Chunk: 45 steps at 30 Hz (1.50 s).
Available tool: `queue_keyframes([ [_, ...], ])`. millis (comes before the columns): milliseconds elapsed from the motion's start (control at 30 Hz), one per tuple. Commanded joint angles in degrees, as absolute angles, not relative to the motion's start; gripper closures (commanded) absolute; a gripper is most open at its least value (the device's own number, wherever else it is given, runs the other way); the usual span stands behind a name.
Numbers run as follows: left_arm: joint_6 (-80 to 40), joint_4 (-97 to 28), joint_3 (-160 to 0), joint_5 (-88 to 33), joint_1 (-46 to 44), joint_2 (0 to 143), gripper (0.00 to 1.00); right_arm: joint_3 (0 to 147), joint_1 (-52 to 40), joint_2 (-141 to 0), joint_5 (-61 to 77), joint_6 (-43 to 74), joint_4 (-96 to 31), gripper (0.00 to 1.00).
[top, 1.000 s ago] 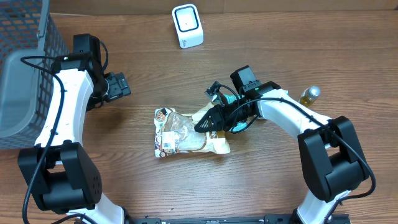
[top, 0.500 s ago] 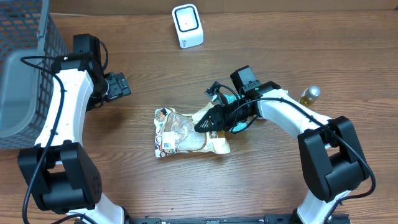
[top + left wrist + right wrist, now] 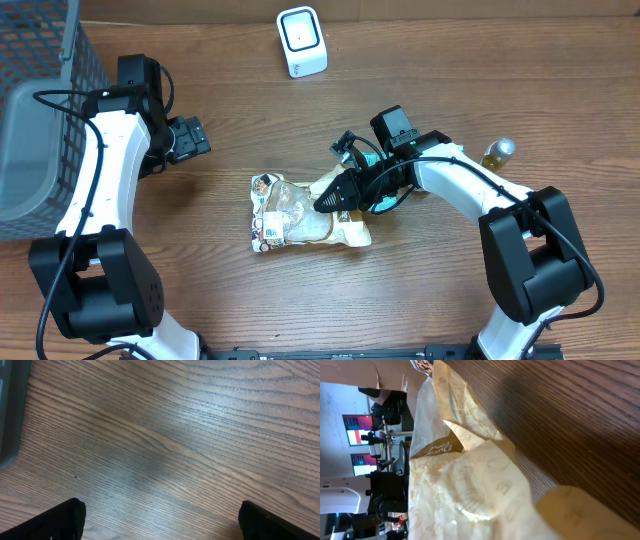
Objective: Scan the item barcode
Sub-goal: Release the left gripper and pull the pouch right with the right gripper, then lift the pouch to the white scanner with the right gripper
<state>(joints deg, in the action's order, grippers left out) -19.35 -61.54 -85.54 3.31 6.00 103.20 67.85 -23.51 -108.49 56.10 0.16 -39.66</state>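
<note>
The item is a tan and clear snack bag held up off the wooden table at the centre, with a small white printed label at its lower left corner. My right gripper is shut on the bag's upper right edge. In the right wrist view the crinkled bag fills the middle of the frame and hides the fingers. The white scanner stands at the far edge, well apart from the bag. My left gripper hangs open over bare wood to the left, and its dark fingers show with nothing between them.
A grey wire basket fills the far left corner, and its edge shows in the left wrist view. A small brown bottle with a silver cap stands at the right, beside my right arm.
</note>
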Motion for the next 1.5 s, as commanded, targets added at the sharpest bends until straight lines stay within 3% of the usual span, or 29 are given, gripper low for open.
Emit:
queue_keyframes([
  [0, -19.5, -61.4, -86.6, 4.0, 5.9, 103.0, 0.01, 67.9, -23.5, -107.3, 56.2, -0.5, -39.3, 0.96],
  [200, -19.5, -61.4, -86.6, 4.0, 5.9, 103.0, 0.00, 67.9, -23.5, -107.3, 47.1, -0.5, -39.0, 0.96],
  [467, -19.5, -61.4, -86.6, 4.0, 5.9, 103.0, 0.00, 67.9, -23.5, -107.3, 20.9, -0.5, -37.6, 0.96],
  [800, -19.5, -61.4, -86.6, 4.0, 5.9, 103.0, 0.00, 67.9, -23.5, -107.3, 21.3, -0.2, -37.2, 0.94],
  [967, -19.5, -61.4, -86.6, 4.0, 5.9, 103.0, 0.00, 69.0, -23.4, -107.3, 28.9, -0.1, -36.1, 0.96],
  [1200, -19.5, -61.4, -86.6, 4.0, 5.9, 103.0, 0.00, 87.9, -23.6, -107.3, 30.7, -2.9, -44.2, 0.97],
  [1467, -19.5, -61.4, -86.6, 4.0, 5.9, 103.0, 0.01, 117.1, -25.1, -107.3, 15.6, -11.2, -58.4, 0.97],
])
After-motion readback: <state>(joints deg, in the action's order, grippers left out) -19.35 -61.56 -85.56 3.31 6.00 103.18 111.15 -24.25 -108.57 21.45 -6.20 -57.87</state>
